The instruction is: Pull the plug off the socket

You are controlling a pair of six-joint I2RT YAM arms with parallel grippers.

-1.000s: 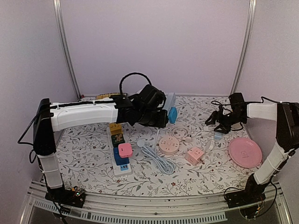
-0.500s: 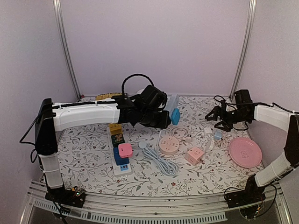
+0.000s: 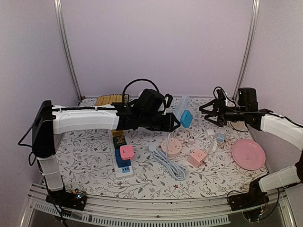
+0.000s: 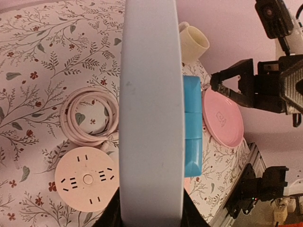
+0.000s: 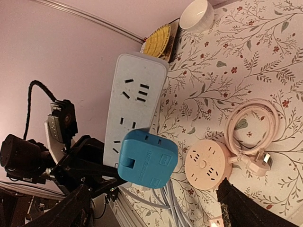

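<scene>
My left gripper [image 3: 170, 122] is shut on the end of a white power strip [image 3: 181, 105] and holds it up in the air above the table. A blue cube plug [image 3: 186, 118] sits plugged into the strip's face, which is turned toward my right arm. In the left wrist view the strip [image 4: 151, 118] fills the middle, with the blue plug [image 4: 191, 127] sticking out on its right. My right gripper [image 3: 205, 111] is open and empty, level with the plug and a short gap to its right. The right wrist view shows the plug [image 5: 147, 160] between its spread fingers [image 5: 241, 208].
On the table lie a round pink socket [image 3: 171, 147] with a coiled cord, a pink cube adapter [image 3: 197, 157], a pink plate [image 3: 248, 153], a coiled white cable [image 3: 166, 163] and a second strip [image 3: 121, 153] with several coloured plugs. A cream cup [image 4: 194, 42] stands at the back.
My left arm has carried the strip and plug to the right and tilted it up. My right gripper has risen off the table and swung left to face the plug.
</scene>
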